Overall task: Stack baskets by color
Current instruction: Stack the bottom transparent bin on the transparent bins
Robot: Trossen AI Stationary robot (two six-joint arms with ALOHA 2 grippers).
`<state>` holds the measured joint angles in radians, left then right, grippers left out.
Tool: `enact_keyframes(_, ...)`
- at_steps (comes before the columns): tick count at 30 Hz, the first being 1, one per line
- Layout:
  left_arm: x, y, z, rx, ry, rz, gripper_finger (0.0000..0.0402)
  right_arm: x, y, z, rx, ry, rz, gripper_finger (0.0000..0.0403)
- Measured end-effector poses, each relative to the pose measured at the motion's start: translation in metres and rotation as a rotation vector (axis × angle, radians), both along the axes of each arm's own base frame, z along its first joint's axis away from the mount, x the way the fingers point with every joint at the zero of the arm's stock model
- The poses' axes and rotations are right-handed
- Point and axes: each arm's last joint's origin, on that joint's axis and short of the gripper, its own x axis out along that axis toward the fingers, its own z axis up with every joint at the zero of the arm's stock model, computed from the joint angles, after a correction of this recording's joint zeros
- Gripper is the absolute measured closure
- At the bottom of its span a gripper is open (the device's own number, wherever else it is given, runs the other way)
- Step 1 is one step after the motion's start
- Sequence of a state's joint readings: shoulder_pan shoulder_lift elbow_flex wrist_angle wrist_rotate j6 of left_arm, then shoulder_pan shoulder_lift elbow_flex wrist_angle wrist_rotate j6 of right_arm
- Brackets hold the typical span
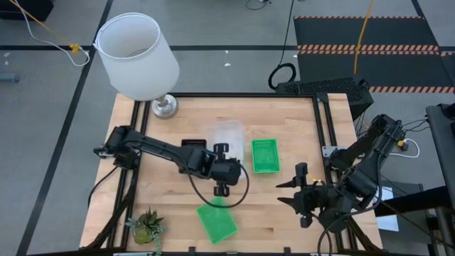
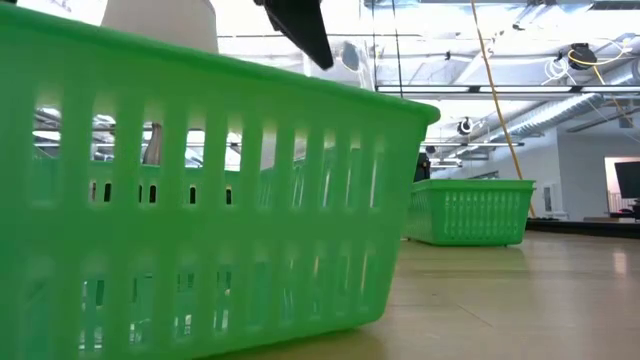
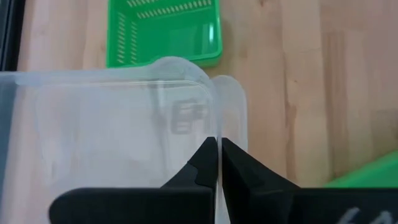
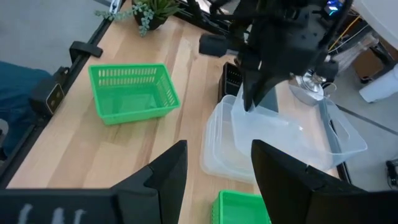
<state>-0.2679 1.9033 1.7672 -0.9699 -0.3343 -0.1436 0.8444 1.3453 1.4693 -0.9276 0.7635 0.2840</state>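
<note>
My left gripper (image 3: 217, 142) is over the table's middle (image 1: 226, 165), shut on a clear basket (image 4: 298, 134). A second clear basket (image 4: 214, 152) rests on its bottom on the table, partly under the held one. One green basket (image 1: 265, 155) stands right of them, and another (image 1: 217, 222) stands near the front edge. A black basket (image 1: 192, 146) is partly hidden by my left arm. My right gripper (image 4: 217, 165) hovers open at the table's near right (image 1: 295, 192), with nothing between its fingers. My left gripper pinches the clear basket's side wall at its rim (image 3: 217, 132), close to a corner, with one finger inside and one outside. The fingers slant down from the table's left. The basket hangs tilted over the second clear basket; whether the two touch I cannot tell.
A big white lampshade (image 1: 136, 55) on a metal foot stands at the far left corner. A small green plant (image 1: 147, 226) sits at the near left corner. Bare wood lies between the green baskets and my right gripper.
</note>
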Motion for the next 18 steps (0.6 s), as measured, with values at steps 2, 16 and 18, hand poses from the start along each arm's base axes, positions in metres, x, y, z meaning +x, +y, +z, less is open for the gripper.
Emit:
enact_keyframes(2, 0.003, 0.001, -0.005, 0.003, 0.014, 0.005, 0.0391, 0.000, 0.000, 0.000, 0.001, -0.001, 0.000, 0.0232)
enact_keyframes(16, 0.006, -0.001, -0.012, -0.025, 0.029, 0.024, 0.0390, 0.000, 0.000, 0.000, -0.008, 0.000, 0.006, 0.0232)
enact_keyframes(18, 0.004, -0.004, -0.012, -0.025, 0.030, 0.015, 0.0390, 0.000, 0.000, 0.000, -0.009, 0.000, 0.007, 0.0232)
